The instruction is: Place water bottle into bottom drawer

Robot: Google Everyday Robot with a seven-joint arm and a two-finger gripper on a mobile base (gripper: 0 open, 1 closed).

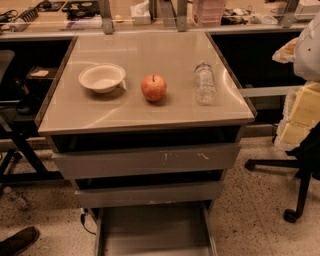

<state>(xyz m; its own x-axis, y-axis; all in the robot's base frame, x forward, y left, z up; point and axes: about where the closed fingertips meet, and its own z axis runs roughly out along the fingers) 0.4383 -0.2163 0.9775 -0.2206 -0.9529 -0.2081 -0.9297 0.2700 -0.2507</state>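
Observation:
The water bottle is small, clear and crinkled, and lies on its side on the right side of the cabinet top. The bottom drawer is pulled out at the lower edge of the view, showing a flat grey floor between thin side rails. My gripper shows as pale yellowish parts under a white arm segment at the far right edge. It is to the right of the cabinet, apart from the bottle and higher than it.
A red apple sits mid-top and a white bowl to its left. Two shut drawer fronts lie above the open drawer. An office chair base stands at the right, a shoe at the bottom left, and a cluttered bench behind.

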